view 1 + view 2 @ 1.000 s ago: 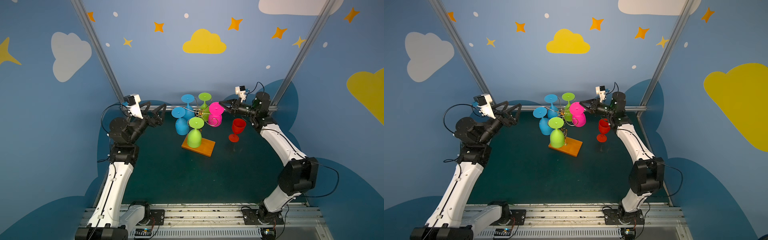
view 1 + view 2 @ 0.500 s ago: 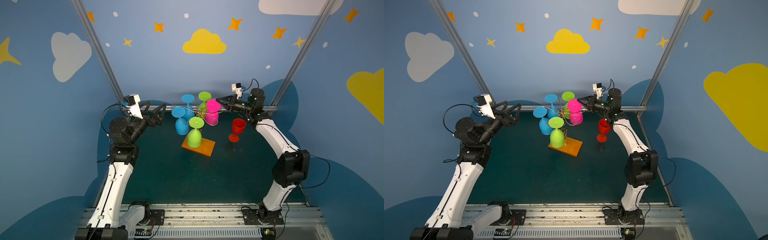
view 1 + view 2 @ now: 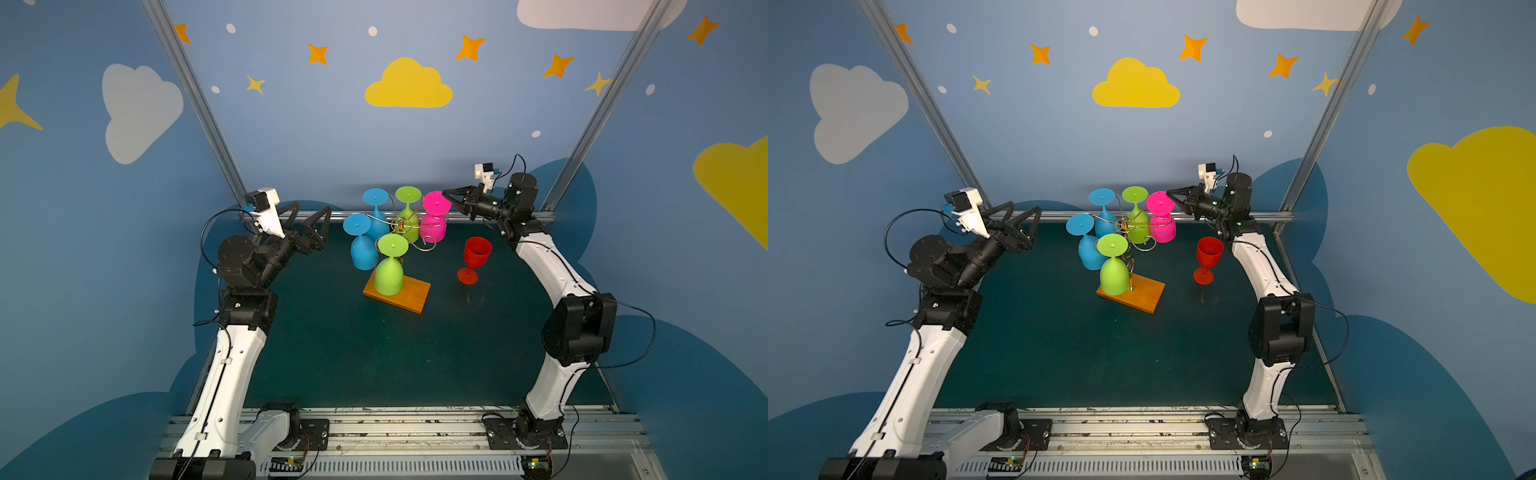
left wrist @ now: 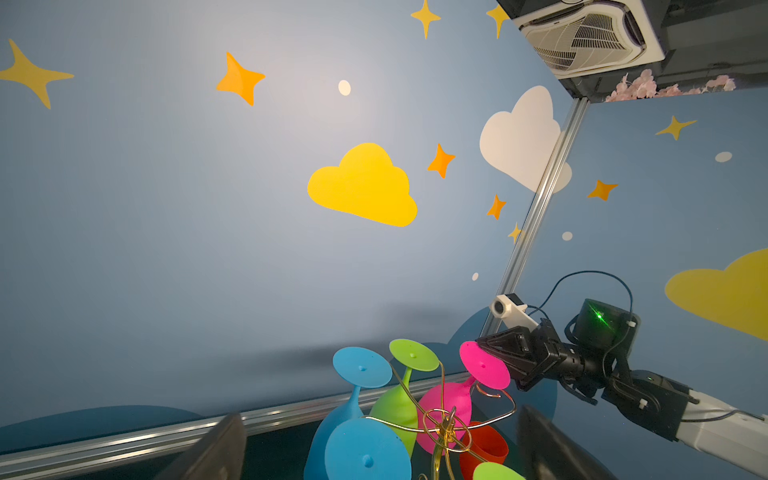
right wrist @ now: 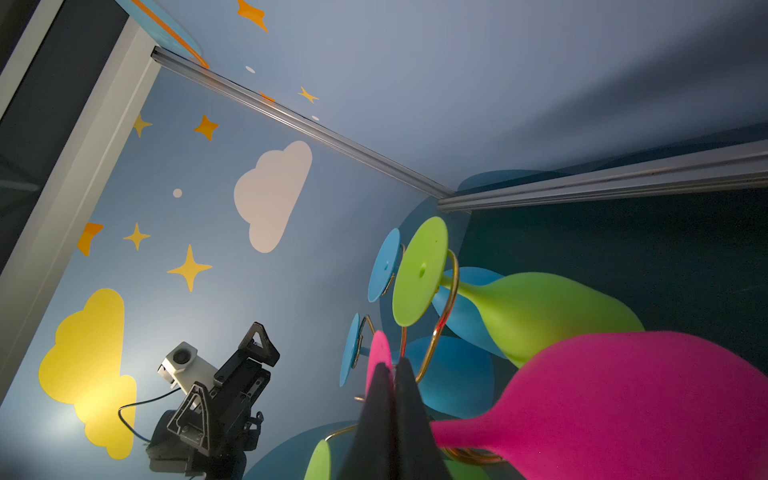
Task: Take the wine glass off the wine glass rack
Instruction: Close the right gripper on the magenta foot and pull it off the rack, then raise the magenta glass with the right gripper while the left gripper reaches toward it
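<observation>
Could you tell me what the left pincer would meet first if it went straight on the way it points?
Probably the back wall; the open left pincer points slightly upward, over the glasses, though depth is uncertain.

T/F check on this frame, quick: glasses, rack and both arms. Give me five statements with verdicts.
1. The red glass stands upright on the table, off the rack. True.
2. Five glasses hang upside down on the rack. True: two blue, two green, one pink.
3. The left gripper is shut on a blue glass. False: its jaws are wide open, clear of the glasses.
4. The right gripper is closed at the foot of the pink glass. True.
5. The rack's wooden base is lifted off the table. False: it lies flat on the table.
</observation>
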Available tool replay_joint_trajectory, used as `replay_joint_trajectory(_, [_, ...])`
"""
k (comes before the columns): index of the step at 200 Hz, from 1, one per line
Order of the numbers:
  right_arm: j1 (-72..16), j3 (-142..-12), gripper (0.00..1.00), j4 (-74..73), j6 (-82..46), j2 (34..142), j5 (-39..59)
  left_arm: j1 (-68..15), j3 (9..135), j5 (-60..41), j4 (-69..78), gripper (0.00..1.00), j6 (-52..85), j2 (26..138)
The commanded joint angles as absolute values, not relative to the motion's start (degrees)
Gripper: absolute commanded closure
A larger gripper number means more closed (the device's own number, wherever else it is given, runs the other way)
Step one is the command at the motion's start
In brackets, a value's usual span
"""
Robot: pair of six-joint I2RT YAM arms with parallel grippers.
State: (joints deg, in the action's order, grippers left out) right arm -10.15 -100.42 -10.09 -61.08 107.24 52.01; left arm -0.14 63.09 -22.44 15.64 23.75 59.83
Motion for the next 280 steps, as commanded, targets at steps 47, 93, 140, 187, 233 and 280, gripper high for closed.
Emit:
replay_joint_trajectory(47, [-6.1,-97.6,1.00,-13.1,-61.4,101.9,52.5,-0.2,62.9,-23.3,16.3,0.01,24.3,60.2])
replay_joint_trajectory(93, [-4.3,-93.4,1.00,-10.0,-57.2,94.9,51.8,-0.1,65.7,-26.4,14.3,0.01,26.3,62.7])
replay_joint_trajectory(140, [-4.1,-92.4,1.00,0.1,-46.6,86.1,47.9,-0.1,73.1,-39.4,11.7,0.13,31.2,70.0])
replay_joint_trajectory(187, [-5.5,-93.7,1.00,6.8,-36.9,80.0,44.4,-1.2,79.4,-56.1,22.4,0.18,46.0,80.0])
replay_joint_trajectory(233, [-9.4,-98.4,1.00,13.6,-26.9,78.7,43.5,-6.9,87.6,-62.4,21.0,0.24,47.7,86.0])
replay_joint_trajectory(280, [-12.7,-101.1,1.00,15.3,-23.2,78.6,42.8,-15.5,95.1,-64.4,14.0,0.27,43.3,90.8])
